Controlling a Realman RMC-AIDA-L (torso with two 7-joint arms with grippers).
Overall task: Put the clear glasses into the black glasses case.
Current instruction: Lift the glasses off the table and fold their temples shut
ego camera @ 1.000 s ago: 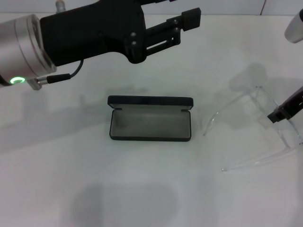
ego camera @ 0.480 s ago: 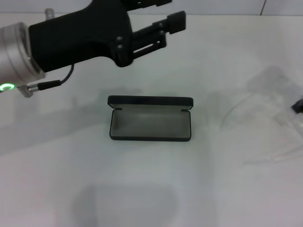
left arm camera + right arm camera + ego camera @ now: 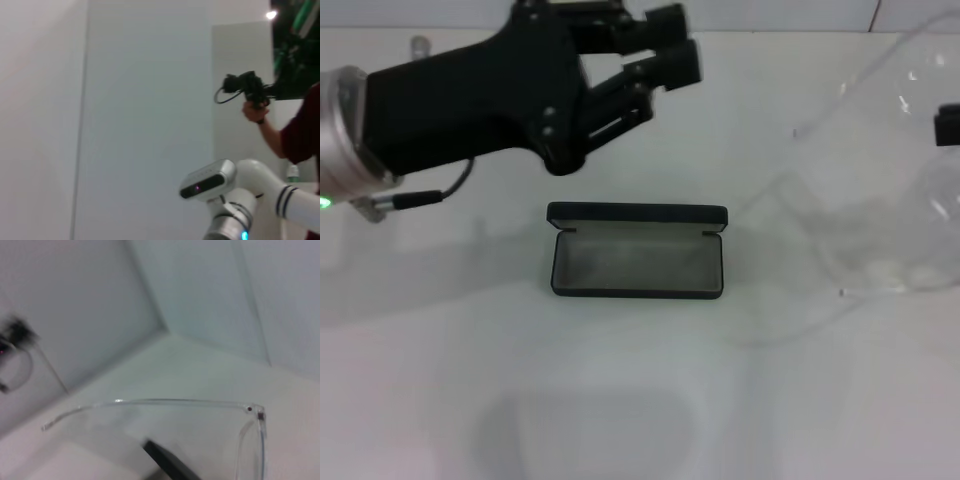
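Observation:
The black glasses case (image 3: 637, 264) lies open mid-table, its grey lining bare and its lid standing up along the far side. Off to the right, the clear glasses (image 3: 910, 262) hang in the air above the table, with only a dark part of my right gripper (image 3: 948, 125) showing at the frame's edge, shut on them. In the right wrist view one thin arm of the clear glasses (image 3: 165, 401) runs to the hinge, with a dark finger (image 3: 167, 462) beneath it. My left gripper (image 3: 673, 42) hovers high behind the case, half open with nothing in it.
The white table (image 3: 620, 400) spreads around the case, and a wall runs along its far edge. The left wrist view looks away from the table at a pale wall, the robot's head (image 3: 210, 180) and a person holding a camera (image 3: 250, 90).
The right gripper has lifted the clear glasses off the table and up towards the head camera. The left arm has drawn back to the left, and both of its fingers now show close together.

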